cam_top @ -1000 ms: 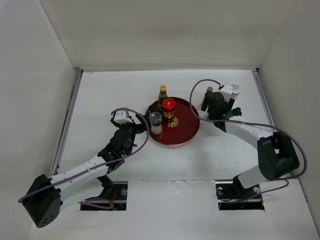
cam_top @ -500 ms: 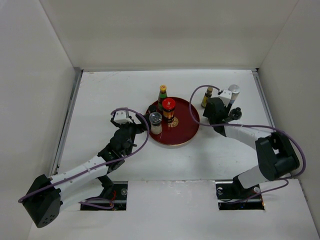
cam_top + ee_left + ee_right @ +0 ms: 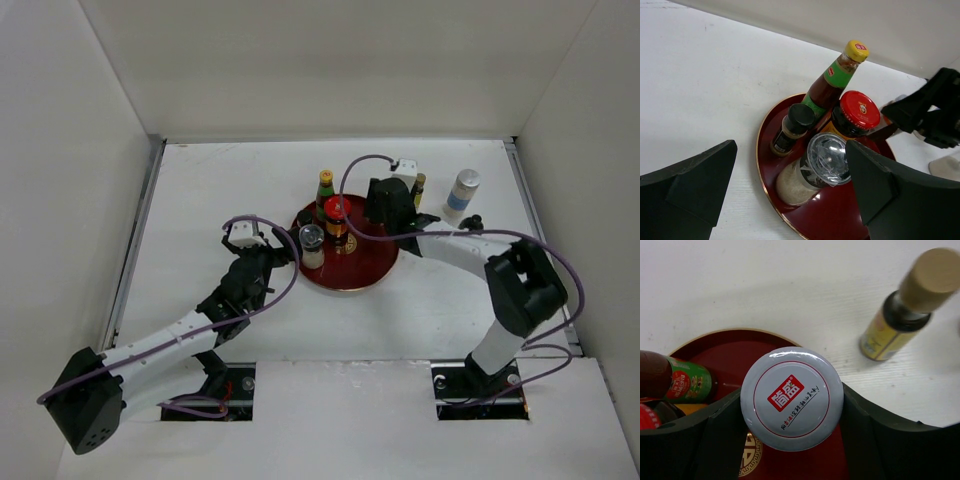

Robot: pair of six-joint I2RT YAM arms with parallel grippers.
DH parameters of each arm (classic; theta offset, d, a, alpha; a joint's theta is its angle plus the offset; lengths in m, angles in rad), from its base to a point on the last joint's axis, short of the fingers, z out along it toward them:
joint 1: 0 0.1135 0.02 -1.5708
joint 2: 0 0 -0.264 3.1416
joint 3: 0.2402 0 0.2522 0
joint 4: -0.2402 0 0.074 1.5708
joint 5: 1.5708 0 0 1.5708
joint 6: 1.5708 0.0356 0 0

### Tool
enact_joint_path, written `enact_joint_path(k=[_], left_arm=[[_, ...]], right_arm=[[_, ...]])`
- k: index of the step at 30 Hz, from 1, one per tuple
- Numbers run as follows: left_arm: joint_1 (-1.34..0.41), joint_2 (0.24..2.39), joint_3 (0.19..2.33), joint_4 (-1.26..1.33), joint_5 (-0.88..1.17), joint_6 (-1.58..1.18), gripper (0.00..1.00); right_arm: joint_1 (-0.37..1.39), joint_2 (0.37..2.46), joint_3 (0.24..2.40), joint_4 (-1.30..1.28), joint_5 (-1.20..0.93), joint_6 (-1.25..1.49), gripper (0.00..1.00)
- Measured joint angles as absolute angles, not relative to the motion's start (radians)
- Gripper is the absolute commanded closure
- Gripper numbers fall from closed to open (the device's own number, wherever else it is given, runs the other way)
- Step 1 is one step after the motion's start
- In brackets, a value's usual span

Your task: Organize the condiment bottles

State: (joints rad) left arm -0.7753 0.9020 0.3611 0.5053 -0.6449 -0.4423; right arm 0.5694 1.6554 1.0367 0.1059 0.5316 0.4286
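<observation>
A round red tray (image 3: 368,268) holds the green yellow-capped bottle (image 3: 325,186), the red-lidded jar (image 3: 337,212) and the clear silver-topped shaker (image 3: 312,245). The left wrist view also shows a small black-capped bottle (image 3: 791,127) on the tray. My right gripper (image 3: 384,208) is shut on the grey-lidded dark jar (image 3: 792,399) and holds it over the tray's right rear part. The slim amber bottle (image 3: 419,188) and the tall white bottle (image 3: 461,194) stand on the table to its right. My left gripper (image 3: 278,252) is open and empty, just left of the shaker (image 3: 812,167).
A small dark object (image 3: 474,222) sits on the table below the white bottle. White walls close in the table at the back and both sides. My right gripper (image 3: 927,110) shows in the left wrist view beyond the red-lidded jar (image 3: 855,112).
My right gripper has moved left, from beside the amber and white bottles to above the tray's right rear part, carrying the grey-lidded jar. The left arm has not moved.
</observation>
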Motion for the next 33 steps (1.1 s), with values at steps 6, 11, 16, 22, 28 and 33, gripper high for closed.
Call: enact_joint_path(k=[6, 11, 16, 22, 28, 33], left_arm=[[-0.775, 0.916, 0.361, 0.506, -0.644, -0.442, 0.10], [-0.776, 0.916, 0.361, 0.508, -0.644, -0.442, 0.10], [-0.777, 0.916, 0.361, 0.509, -0.644, -0.442, 0.10], [-0.780, 0.916, 0.361, 0.513, -0.644, -0.442, 0.10], [-0.781, 0.924, 0.361, 0.515, -0.643, -0.442, 0.10], [-0.781, 0.934, 0.361, 0.525, -0.643, -0.442, 0.10]], right_arm=[[0.578, 1.817, 1.130, 0.096, 0.498, 0.458, 0.43], [0.582, 1.831, 1.149, 0.097, 0.503, 0.486, 0.19], [0.584, 1.794, 1.151, 0.083, 0.501, 0.508, 0.18], [0.562, 1.580, 1.141, 0.038, 0.505, 0.515, 0.18], [0.429, 1.461, 1.134, 0.050, 0.541, 0.480, 0.17], [0.346, 1.586, 1.142, 0.031, 0.548, 0.433, 0.18]])
